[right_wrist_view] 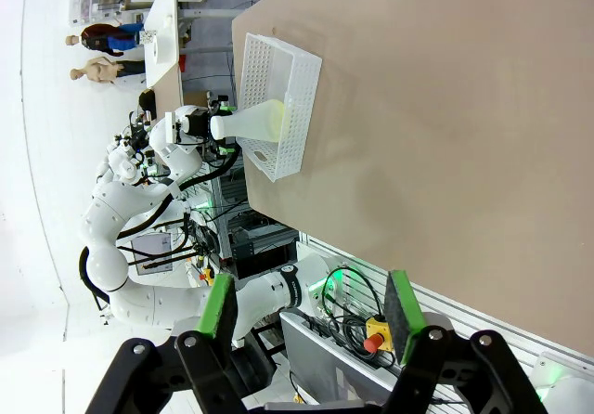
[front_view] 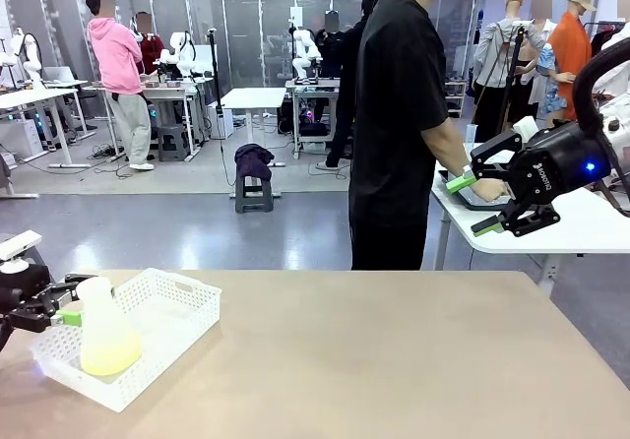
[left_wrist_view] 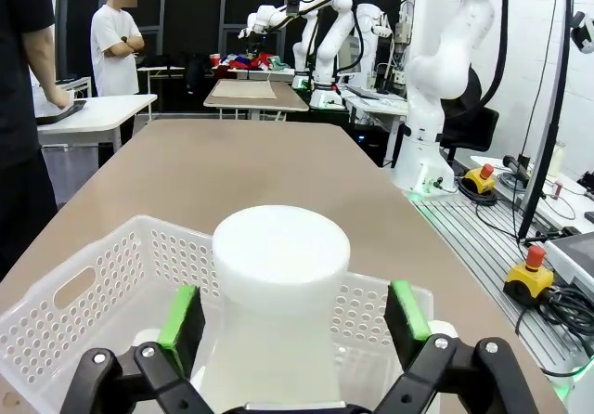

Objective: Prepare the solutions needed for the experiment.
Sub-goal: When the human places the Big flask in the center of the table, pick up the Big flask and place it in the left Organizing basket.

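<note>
A frosted white conical flask [front_view: 101, 326] stands upright in a white perforated basket [front_view: 167, 306] at the table's left front. The solutions are a shallow pale yellow layer [front_view: 110, 358] in its base. My left gripper [front_view: 87, 306] is open, with the flask's neck [left_wrist_view: 281, 256] between its green pads [left_wrist_view: 181, 316] and a small gap on each side. My right gripper [front_view: 480, 203] hangs open and empty in the air over the table's far right. The right wrist view shows its fingers [right_wrist_view: 218, 307] apart, with the basket [right_wrist_view: 299, 89] and flask [right_wrist_view: 249, 122] far off.
A person [front_view: 399, 124] stands at the far edge, turned toward a white side table [front_view: 581, 227] on the right, hands on something there. The tan tabletop [front_view: 374, 360] stretches bare to the right of the basket.
</note>
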